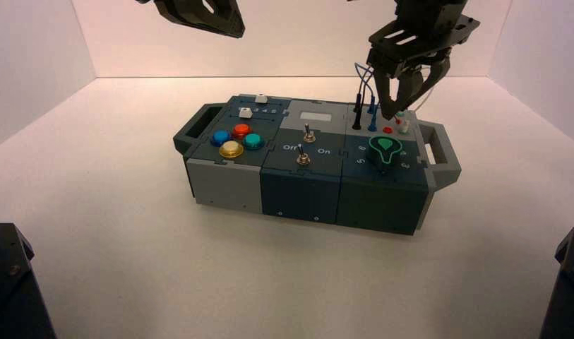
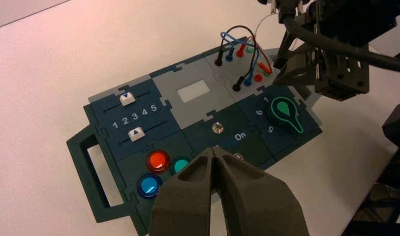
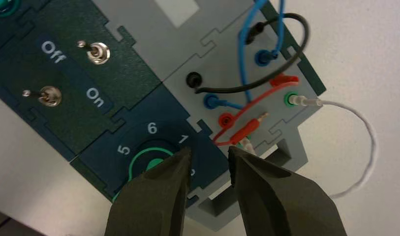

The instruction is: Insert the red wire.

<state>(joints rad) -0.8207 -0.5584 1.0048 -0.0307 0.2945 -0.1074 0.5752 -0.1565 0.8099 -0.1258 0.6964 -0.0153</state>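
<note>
The right claw point(image 3: 210, 157) hangs spread and empty over the box's point(image 1: 298, 191) wire corner. Just past its tips the red wire point(image 3: 247, 110) lies with one plug seated in its far socket, the other loose on the grey panel beside the open red socket point(image 3: 225, 119). The left claw point(image 2: 216, 156), pressed together, hovers high above the box's button end.

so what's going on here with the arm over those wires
The right gripper hangs open above the wire corner of the box, next to the green knob. It holds nothing. The red wire has one plug seated in a socket at the far row, while its other plug lies loose on the panel beside the empty red socket, so that end is not yet inserted. The left gripper waits shut above the box's button end.
</note>
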